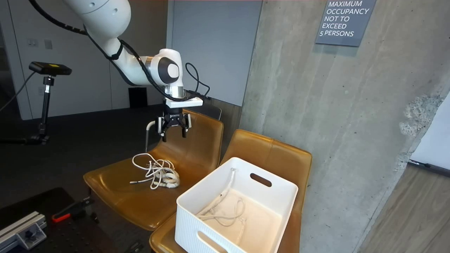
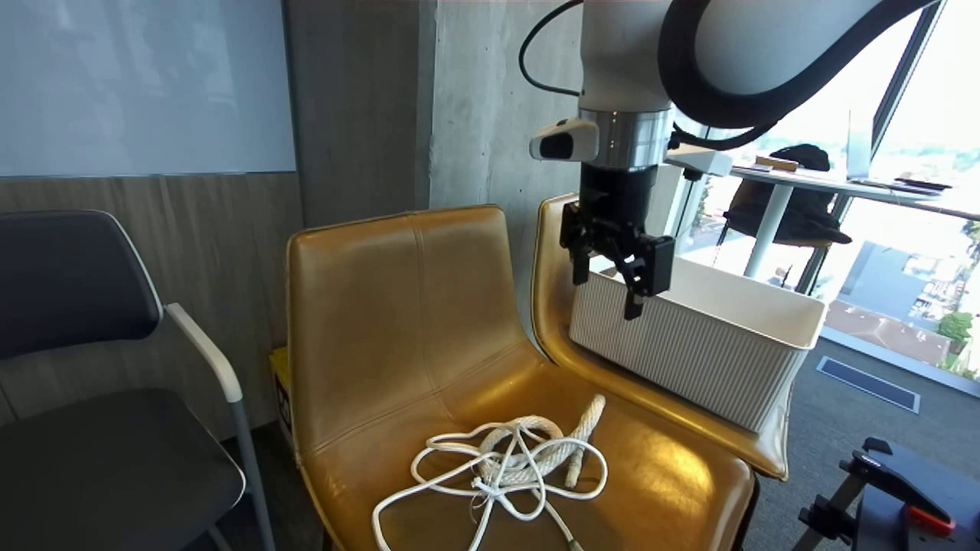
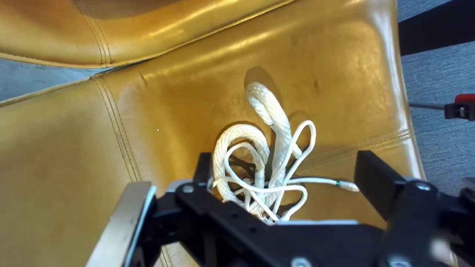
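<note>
Looking past the gripper (image 1: 174, 136), its jaws well apart and holding nothing, we find the white rope (image 3: 279, 159) heaped below on the tan chair (image 2: 490, 375). We judge it light, limp and not fragile, though its thin loops may slip or snag, so we would take hold across the thick braided fold (image 3: 272, 114) that sticks out of the tangle. Farther off, the white bin (image 2: 689, 352) sits on the neighbouring chair (image 1: 277, 151).
</note>
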`<control>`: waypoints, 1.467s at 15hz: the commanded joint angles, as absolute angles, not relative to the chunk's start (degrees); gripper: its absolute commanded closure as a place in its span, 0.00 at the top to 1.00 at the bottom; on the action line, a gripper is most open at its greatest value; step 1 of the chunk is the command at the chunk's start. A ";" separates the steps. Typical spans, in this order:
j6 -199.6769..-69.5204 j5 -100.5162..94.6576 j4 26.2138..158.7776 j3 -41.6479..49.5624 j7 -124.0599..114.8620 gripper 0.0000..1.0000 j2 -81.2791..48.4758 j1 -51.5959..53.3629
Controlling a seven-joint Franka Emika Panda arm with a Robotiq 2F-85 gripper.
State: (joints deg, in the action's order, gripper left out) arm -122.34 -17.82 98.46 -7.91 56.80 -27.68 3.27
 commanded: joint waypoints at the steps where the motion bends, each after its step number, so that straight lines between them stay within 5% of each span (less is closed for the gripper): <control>1: -125.99 -13.60 108.96 -8.36 68.71 1.00 -18.16 -2.77; 10: -122.96 -4.79 110.58 -4.64 105.10 1.00 -10.91 -10.60; 22: -123.97 -6.28 108.78 -1.84 103.86 1.00 -13.85 -9.03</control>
